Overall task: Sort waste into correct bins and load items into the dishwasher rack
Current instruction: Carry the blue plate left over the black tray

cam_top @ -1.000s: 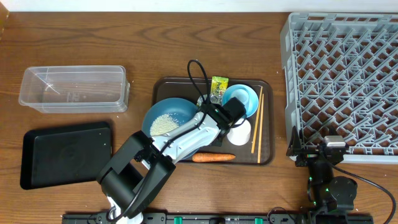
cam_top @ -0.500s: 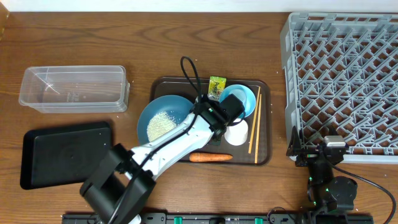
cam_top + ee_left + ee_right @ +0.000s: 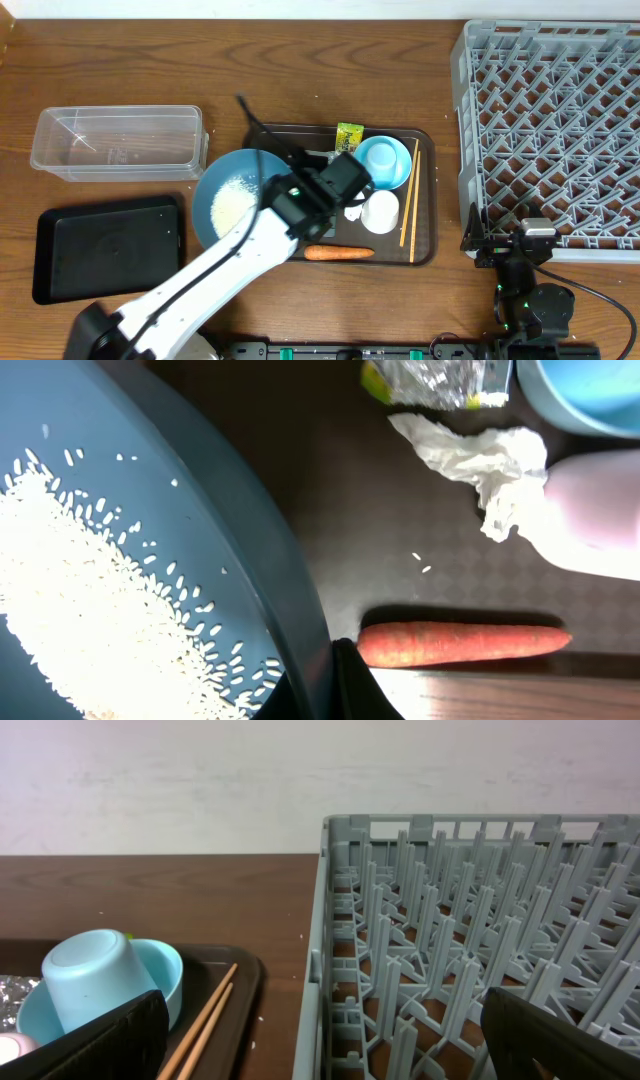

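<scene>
Plate holding rice; carrot just beside rim; tissue, white cup near.

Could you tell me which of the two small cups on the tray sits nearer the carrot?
The white cup, next to the carrot with the crumpled tissue against it; the light-blue cup sits farther back, by the yellow-green wrapper.
</scene>
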Controlling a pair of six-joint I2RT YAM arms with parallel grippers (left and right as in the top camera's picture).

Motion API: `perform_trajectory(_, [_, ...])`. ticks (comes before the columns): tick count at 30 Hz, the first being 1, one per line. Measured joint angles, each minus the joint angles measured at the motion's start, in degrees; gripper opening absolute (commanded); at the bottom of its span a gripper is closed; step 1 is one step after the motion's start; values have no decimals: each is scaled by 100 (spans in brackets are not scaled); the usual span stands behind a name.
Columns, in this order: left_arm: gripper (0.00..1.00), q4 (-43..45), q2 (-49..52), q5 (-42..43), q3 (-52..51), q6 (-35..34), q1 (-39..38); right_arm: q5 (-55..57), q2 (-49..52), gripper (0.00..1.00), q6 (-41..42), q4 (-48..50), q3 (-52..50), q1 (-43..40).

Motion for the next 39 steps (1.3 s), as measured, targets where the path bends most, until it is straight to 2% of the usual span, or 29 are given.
perform_trajectory(9, [6, -708, -516, -44, 2, -98, 695, 0, 0, 99, 0, 0, 0, 0])
perform_trajectory(22, [6, -1003, -868, -168, 0, -98, 2531, 0, 0, 99, 0, 0, 0, 0])
perform_trajectory(29, [6, -527, -872, -17, 0, 70, 3477, -2, 0, 99, 0, 0, 0, 0])
perform_trajectory(39, [6, 420, -872, 1440, 0, 922, 5355, -2, 0, 99, 0, 0, 0, 0])
